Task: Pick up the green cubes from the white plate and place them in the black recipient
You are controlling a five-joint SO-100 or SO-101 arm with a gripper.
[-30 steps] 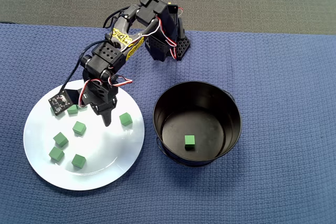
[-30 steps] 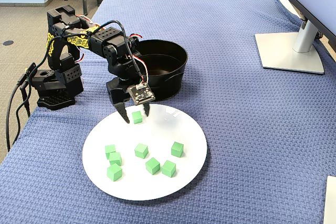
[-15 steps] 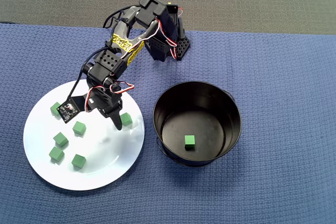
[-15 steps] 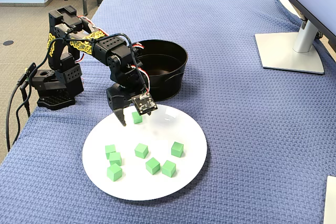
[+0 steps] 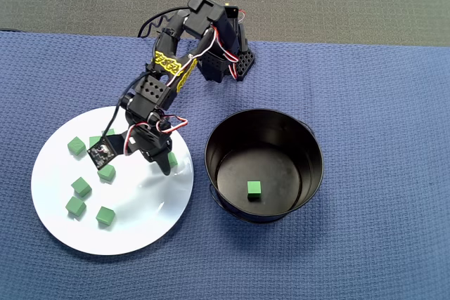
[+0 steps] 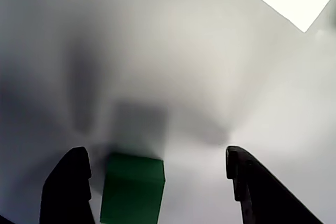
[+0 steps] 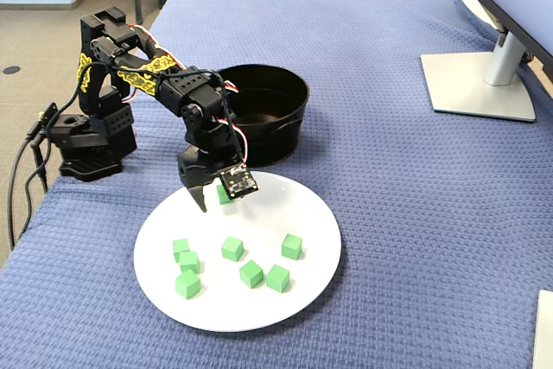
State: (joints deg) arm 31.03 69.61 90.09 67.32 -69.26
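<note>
Green cubes, white plate, black pot.
Eight cubes (image 7: 251,273) lie loose on my white plate (image 7: 302,295), lower left of the fixed view; one cube (image 5: 254,188) sits inside the black pot (image 5: 309,147).

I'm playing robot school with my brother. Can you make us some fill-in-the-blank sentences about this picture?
1. The green cubes lie on a round plate coloured ____.
2. The black pot holds exactly ____ green cube.
3. In the wrist view, the gripper is ____, with a cube between its fingers.

Missing words: white; one; open
</note>
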